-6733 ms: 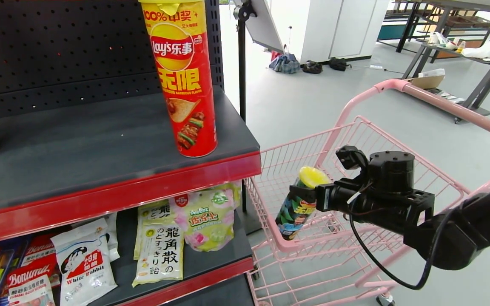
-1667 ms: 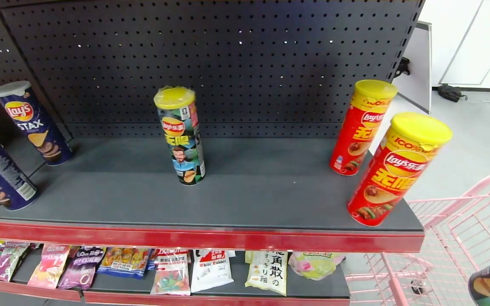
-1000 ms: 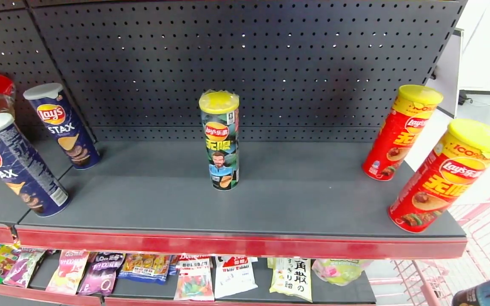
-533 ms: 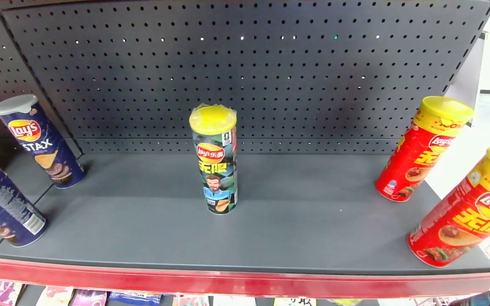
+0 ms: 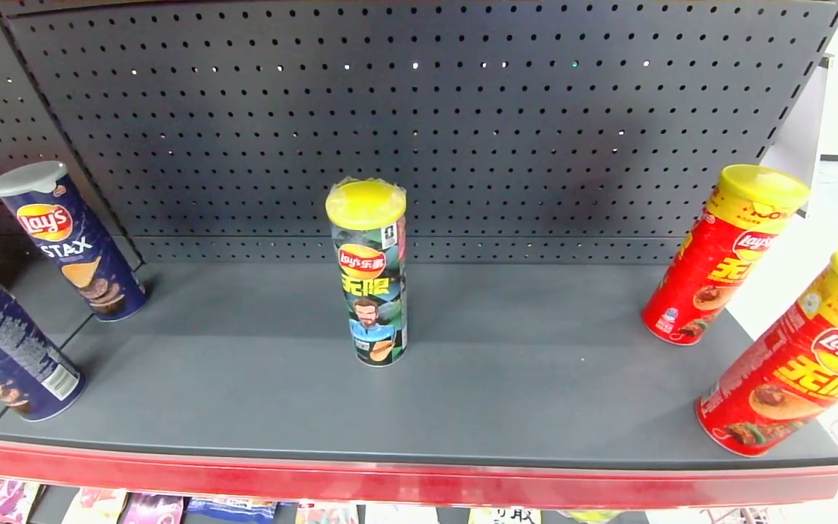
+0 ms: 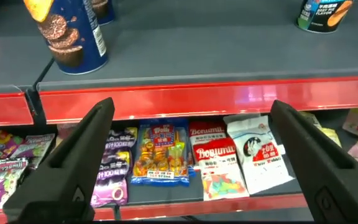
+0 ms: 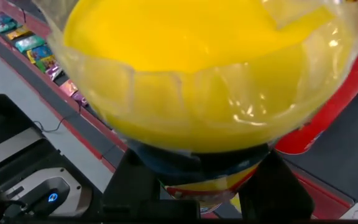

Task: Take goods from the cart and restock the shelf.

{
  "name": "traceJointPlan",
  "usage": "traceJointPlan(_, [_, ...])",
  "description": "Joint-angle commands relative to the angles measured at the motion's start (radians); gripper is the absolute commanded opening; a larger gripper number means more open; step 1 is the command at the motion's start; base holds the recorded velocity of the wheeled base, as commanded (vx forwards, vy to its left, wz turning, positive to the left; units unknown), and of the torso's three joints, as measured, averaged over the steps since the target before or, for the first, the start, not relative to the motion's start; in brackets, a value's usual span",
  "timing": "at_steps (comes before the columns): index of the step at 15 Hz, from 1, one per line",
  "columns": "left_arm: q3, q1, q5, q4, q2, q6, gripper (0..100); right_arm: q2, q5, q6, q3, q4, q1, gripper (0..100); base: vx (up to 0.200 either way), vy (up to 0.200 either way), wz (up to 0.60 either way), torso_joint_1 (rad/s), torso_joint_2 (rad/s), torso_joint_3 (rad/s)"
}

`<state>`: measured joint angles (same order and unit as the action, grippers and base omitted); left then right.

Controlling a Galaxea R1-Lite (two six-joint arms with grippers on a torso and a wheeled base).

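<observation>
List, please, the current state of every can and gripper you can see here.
Green-black cardboard tube can, yellow lid: upright, lidded.
Rear red tube can: upright, lidded.
Front red tube can: upright, lidded.
Rear navy tube can: upright, lidded.
Front navy tube can: upright.
Left gripper: open, empty.
Right gripper: shut on yellow-lidded held can.

Even, fairly bright overhead light falls on the shelf [image 5: 244,393], leaving only soft shadows by the cans. The dark pegboard [image 5: 463,145] shows pinpricks of light through its holes; the far right edge burns out white. Wide-angle bending tilts the red cans [image 5: 724,255] and blue can [image 5: 4,342] outward. Glare streaks the red shelf lip [image 6: 229,96]; the yellow-lidded can [image 7: 185,68], close up, is blurred with glints.
</observation>
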<state>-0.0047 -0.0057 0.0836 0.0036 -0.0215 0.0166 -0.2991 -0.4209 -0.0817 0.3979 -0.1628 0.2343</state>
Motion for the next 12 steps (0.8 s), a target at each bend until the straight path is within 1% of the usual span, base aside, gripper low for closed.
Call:
traceJointPlan(1, [-0.129,-0.022,0.015,-0.014,-0.087,-0.053,100,-0.020,0.001,-0.001,-0.007,0.002,0.011,0,0.000,0.000,0.00,0.000,0.00,0.000])
traceJointPlan(2, [-0.340,-0.049,0.021,-0.019,-0.334,-0.167,100,-0.032,-0.001,-0.001,-0.004,0.002,0.013,0,0.000,0.000,0.00,0.000,0.00,0.000])
traceJointPlan(3, [-0.420,-0.056,0.034,-0.022,-0.403,-0.201,100,-0.040,-0.001,-0.001,-0.005,0.002,0.013,0,0.000,0.000,0.00,0.000,0.00,0.000])
traceJointPlan(4, [-0.486,-0.120,0.148,-0.034,-0.514,-0.159,100,-0.049,0.001,-0.001,-0.001,0.005,0.013,0,0.000,0.000,0.00,0.000,0.00,0.000])
traceJointPlan(5, [-0.477,-0.163,0.242,-0.040,-0.549,-0.089,100,-0.057,0.001,-0.001,0.002,0.005,0.013,0,0.000,0.000,0.00,0.000,0.00,0.000])
traceJointPlan(6, [-0.465,-0.189,0.315,-0.042,-0.601,-0.049,100,-0.057,0.001,-0.001,0.006,0.005,0.013,0,0.000,0.000,0.00,0.000,0.00,0.000])
traceJointPlan(7, [-0.472,-0.195,0.361,-0.054,-0.670,-0.040,100,-0.063,0.001,-0.001,0.009,0.006,0.013,0,0.000,0.000,0.00,0.000,0.00,0.000])
traceJointPlan(8, [-0.498,-0.206,0.427,-0.146,-0.847,0.002,100,-0.066,0.001,-0.001,0.013,0.006,0.013,0,0.000,0.000,0.00,0.000,0.00,0.000])
traceJointPlan(9, [-0.515,-0.218,0.464,-0.209,-0.953,0.028,100,-0.067,0.001,-0.001,0.013,0.006,0.013,0,0.000,0.000,0.00,0.000,0.00,0.000])
traceJointPlan(10, [-0.532,-0.220,0.501,-0.275,-1.038,0.040,100,-0.064,0.002,-0.001,0.012,0.006,0.013,0,0.000,0.000,0.00,0.000,0.00,0.000])
traceJointPlan(11, [-0.548,-0.220,0.512,-0.300,-1.080,0.045,100,-0.064,0.002,-0.001,0.013,0.006,0.013,0,0.000,0.000,0.00,0.000,0.00,0.000])
traceJointPlan(12, [-0.612,-0.221,0.518,-0.321,-1.183,0.086,100,-0.063,0.004,-0.001,0.013,0.006,0.013,0,0.000,0.000,0.00,0.000,0.00,0.000])
